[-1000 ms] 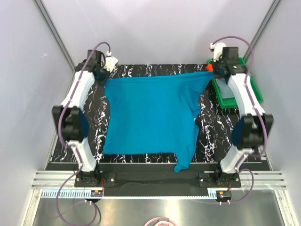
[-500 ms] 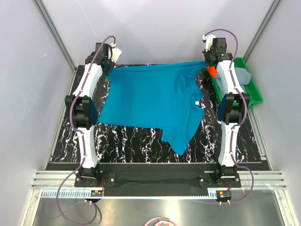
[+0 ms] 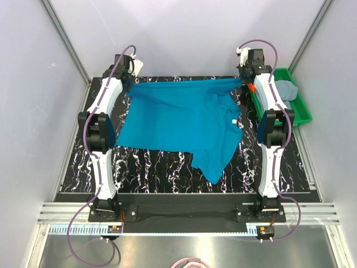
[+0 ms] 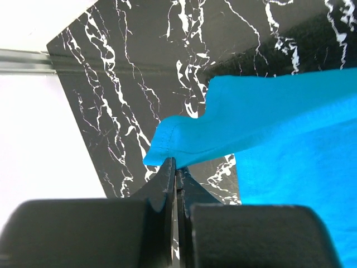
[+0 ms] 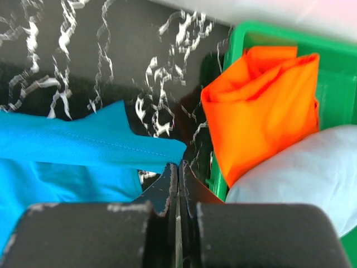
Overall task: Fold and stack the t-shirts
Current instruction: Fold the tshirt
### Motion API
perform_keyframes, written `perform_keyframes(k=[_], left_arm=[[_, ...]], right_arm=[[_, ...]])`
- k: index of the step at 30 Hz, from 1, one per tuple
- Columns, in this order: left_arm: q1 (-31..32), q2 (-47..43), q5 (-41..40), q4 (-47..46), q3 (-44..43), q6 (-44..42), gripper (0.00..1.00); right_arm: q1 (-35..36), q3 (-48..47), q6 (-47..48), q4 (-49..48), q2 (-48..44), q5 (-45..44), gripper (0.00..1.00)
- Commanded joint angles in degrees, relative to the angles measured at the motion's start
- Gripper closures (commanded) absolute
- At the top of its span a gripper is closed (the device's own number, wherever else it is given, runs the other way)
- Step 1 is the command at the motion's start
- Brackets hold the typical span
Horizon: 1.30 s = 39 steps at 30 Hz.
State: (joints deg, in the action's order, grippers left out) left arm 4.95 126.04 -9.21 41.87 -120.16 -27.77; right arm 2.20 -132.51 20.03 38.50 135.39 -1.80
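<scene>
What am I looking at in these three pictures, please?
Two robot arms are bolted at the near edge of a black marbled table. One picture looks down from above; the other two come from cameras on the wrists, each showing its own fingers. The left gripper and the right gripper are each shut on a far corner of the teal t-shirt, whose rest lies on the table. On the right, a green tray holds an orange t-shirt and a grey-blue t-shirt.

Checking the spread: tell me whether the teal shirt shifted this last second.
Yes. The teal t-shirt has been drawn away from the near edge of the table; more bare marble shows there.
</scene>
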Motion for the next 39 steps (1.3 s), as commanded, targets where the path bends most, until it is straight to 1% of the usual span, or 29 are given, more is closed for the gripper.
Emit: perform_keyframes(k=[1, 2, 3, 4, 5, 7, 9, 12, 13, 16, 18, 20, 21, 22, 23, 26, 35, 39], left_arm=[[-0.99, -7.02, -1.25, -5.19, 1.84, 2.72, 1.00], [-0.91, -7.12, -1.42, -6.35, 4.29, 2.37, 1.00], [-0.82, -5.99, -2.12, -6.97, 4.23, 2.19, 1.00], [-0.65, -5.11, -3.08, -6.97, 3.62, 3.06, 1.00], [-0.64, -4.14, -4.14, -6.45, 1.01, 3.68, 1.00], [-0.64, -3.52, -5.20, -6.71, -0.42, 4.91, 1.00], [-0.64, -4.48, -6.69, -7.32, -0.08, 5.36, 1.00], [-0.64, -8.94, -7.92, -10.03, 2.81, 4.83, 1.00], [-0.64, -10.19, -7.93, -10.92, 5.78, 3.87, 1.00], [-0.64, -14.06, -7.23, -14.79, 10.89, 2.72, 1.00], [-0.64, -14.50, -5.73, -14.97, 11.52, 2.28, 1.00], [-0.56, -12.93, -4.42, -12.35, 9.08, 2.81, 1.00], [-0.38, -10.66, -3.89, -8.94, 7.50, 3.07, 1.00], [-0.29, -9.51, -3.54, -7.26, 4.09, 3.51, 1.00], [-0.21, -8.36, -3.18, -5.76, 2.58, 3.77, 1.00], [0.32, -5.98, -2.13, -2.23, -0.07, 4.21, 1.00], [1.64, -4.40, 1.65, 3.57, 0.89, 2.54, 1.00], [1.90, -5.62, 1.92, 2.44, 4.31, 3.51, 1.00]], right_arm=[[-0.35, -4.76, -0.78, -5.71, -2.51, 1.00, 1.00], [-0.09, -6.26, -0.52, -5.46, -0.24, 1.62, 1.00], [0.78, -10.01, -0.09, -4.58, 1.17, 1.63, 1.00], [1.05, -11.44, 0.18, -3.88, 2.49, 1.63, 1.00], [1.32, -12.68, -0.17, -3.35, 4.25, 0.93, 1.00], [1.84, -14.53, -1.48, -2.73, 4.62, 0.75, 1.00], [2.11, -13.14, -2.54, -2.29, 2.78, 1.45, 1.00], [2.99, -7.26, -0.70, -0.10, -0.56, 1.63, 1.00], [3.08, -5.67, -0.35, -0.01, -1.53, 1.71, 1.00], [3.08, -0.57, 0.27, -0.36, -4.87, 1.54, 1.00], [3.08, -0.12, 0.27, 0.69, -5.49, 2.93, 1.00], [3.08, 0.41, 0.71, 0.96, -5.58, 2.77, 1.00], [2.99, 0.50, 0.80, 0.96, -5.67, 2.51, 1.00], [2.99, 0.50, 0.97, 0.87, -5.67, 2.33, 1.00], [3.08, 0.58, 1.41, 0.96, -5.67, 2.16, 1.00], [2.99, 1.20, 1.59, 1.22, -5.93, 2.07, 1.00], [3.16, 6.38, 0.63, 2.80, -9.44, 4.08, 1.00], [3.34, 9.19, 0.18, 3.33, -10.85, 4.79, 1.00]])
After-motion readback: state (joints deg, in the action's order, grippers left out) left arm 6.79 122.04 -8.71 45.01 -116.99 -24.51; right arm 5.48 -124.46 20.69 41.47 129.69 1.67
